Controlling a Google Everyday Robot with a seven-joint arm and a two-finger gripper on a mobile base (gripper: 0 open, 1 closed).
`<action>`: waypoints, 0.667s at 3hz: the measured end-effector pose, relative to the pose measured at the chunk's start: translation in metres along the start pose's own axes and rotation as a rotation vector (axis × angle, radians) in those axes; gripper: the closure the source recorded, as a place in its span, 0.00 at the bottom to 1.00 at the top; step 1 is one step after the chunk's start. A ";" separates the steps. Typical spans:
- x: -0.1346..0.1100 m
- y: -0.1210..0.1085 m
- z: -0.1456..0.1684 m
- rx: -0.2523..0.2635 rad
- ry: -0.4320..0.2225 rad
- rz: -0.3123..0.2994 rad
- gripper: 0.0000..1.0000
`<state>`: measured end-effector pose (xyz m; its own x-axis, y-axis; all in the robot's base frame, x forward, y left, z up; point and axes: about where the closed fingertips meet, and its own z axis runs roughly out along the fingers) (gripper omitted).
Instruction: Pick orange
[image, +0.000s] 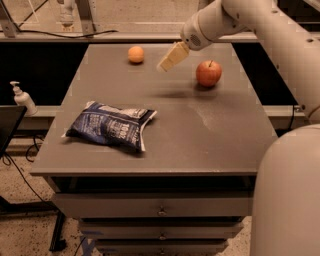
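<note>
The orange (135, 54) is a small, round, pale-orange fruit near the far left part of the grey table (200, 130). A larger red-orange apple (208, 73) with a stem sits to its right. My gripper (171, 57) hangs above the table between the two fruits, right of the orange and not touching it. The white arm reaches in from the upper right.
A dark blue chip bag (113, 125) lies on the table's left front area. A soap dispenser (22, 98) stands on a shelf left of the table. Drawers sit under the tabletop. The arm's white body (287, 195) fills the lower right.
</note>
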<state>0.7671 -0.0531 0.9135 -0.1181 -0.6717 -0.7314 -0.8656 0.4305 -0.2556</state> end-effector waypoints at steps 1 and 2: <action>-0.015 -0.009 0.036 0.014 -0.016 0.065 0.00; -0.023 -0.015 0.065 0.036 -0.023 0.133 0.00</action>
<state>0.8146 -0.0049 0.8926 -0.2187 -0.5932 -0.7748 -0.8252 0.5362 -0.1776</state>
